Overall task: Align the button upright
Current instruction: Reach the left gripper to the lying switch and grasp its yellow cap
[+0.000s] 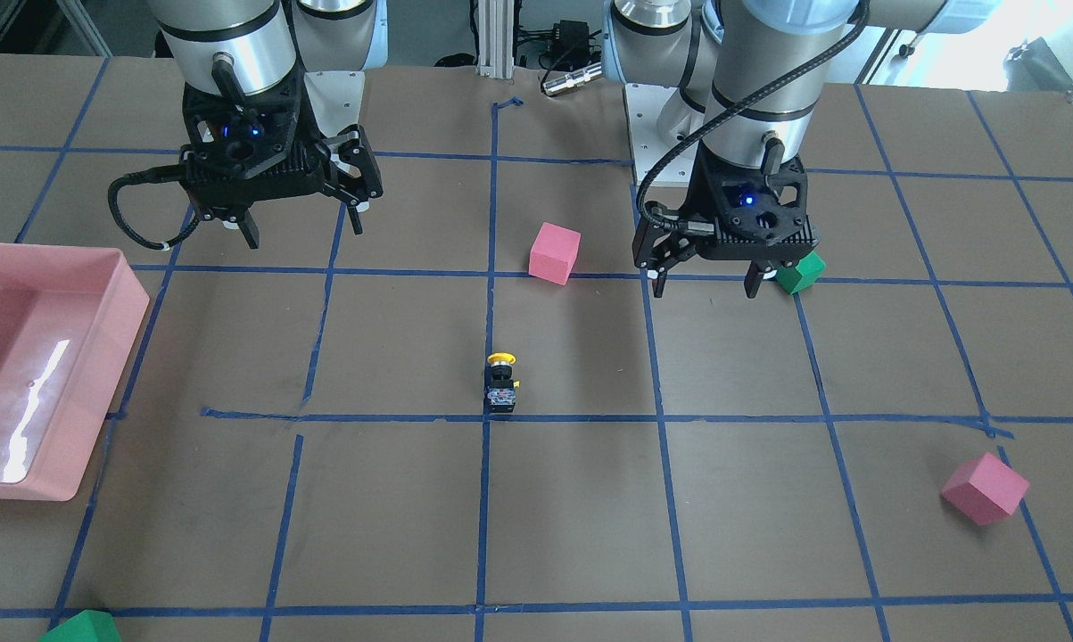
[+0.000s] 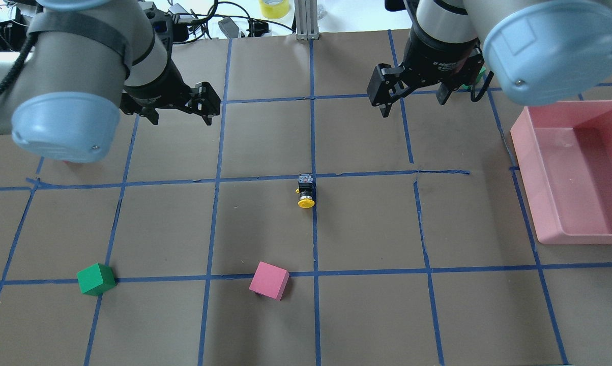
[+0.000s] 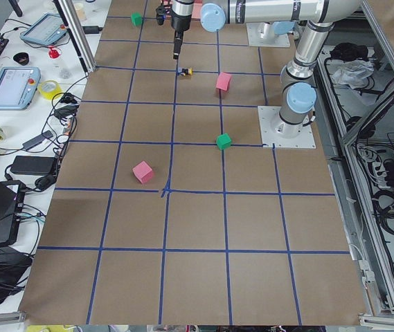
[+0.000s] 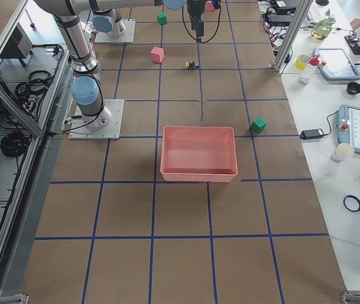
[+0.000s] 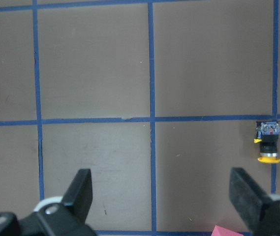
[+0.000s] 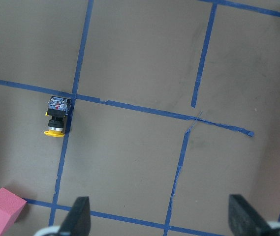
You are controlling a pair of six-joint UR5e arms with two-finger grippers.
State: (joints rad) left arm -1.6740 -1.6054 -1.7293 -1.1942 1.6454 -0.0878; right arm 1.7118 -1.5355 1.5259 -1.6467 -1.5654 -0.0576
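Observation:
The button (image 1: pixel 501 383) lies on its side on a blue tape line at the table's middle, its yellow cap toward the robot and its black body and silvery base away. It also shows in the overhead view (image 2: pixel 306 192), the left wrist view (image 5: pixel 268 142) and the right wrist view (image 6: pixel 57 116). My left gripper (image 1: pixel 705 285) is open and empty, above the table, off to the button's side and nearer the robot. My right gripper (image 1: pixel 304 232) is open and empty, above the table on the other side. Each wrist view shows spread fingers (image 5: pixel 80 189) (image 6: pixel 78 216) with nothing between them.
A pink cube (image 1: pixel 555 253) sits between the button and the robot's base. A green cube (image 1: pixel 801 272) lies just behind the left gripper. Another pink cube (image 1: pixel 985 488) and another green cube (image 1: pixel 81 627) lie farther out. A pink tray (image 1: pixel 130 294) stands on the right arm's side.

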